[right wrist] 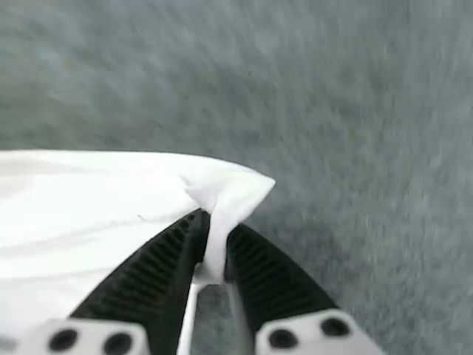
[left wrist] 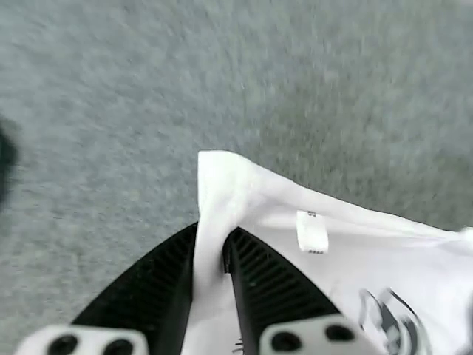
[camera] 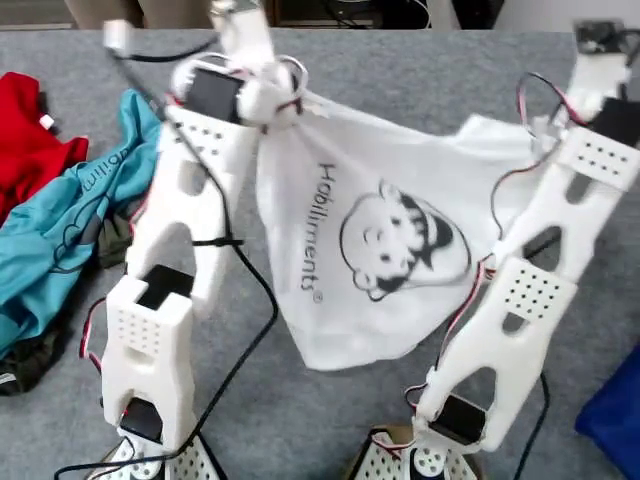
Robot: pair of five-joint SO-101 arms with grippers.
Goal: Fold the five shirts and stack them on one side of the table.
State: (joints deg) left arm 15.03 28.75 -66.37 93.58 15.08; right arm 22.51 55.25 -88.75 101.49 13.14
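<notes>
- White shirt [camera: 380, 250] with a face print hangs spread between our two arms over the middle of the grey bench [camera: 420, 70]; its free edge sags to a point toward the arm bases
- left pincer [left wrist: 212, 228] is clenched on one shirt corner, cloth pinched between the black ribbed fingers [left wrist: 266, 281]; a small sewn label [left wrist: 312, 231] sits just beside the grip
- right pincer [right wrist: 214, 220] is clenched on the opposite corner, with a fold of cloth poking out past the tips
- we can't tell whether the sagging part touches the bench
- teal shirt [camera: 60, 230] lies crumpled on the bench beside the left arm, touching the red shirt [camera: 25, 140] further back; a dark garment [camera: 25, 365] peeks out at its near edge
- blue cloth [camera: 615, 415] sits at the bench edge by the right arm, well apart from the white shirt
</notes>
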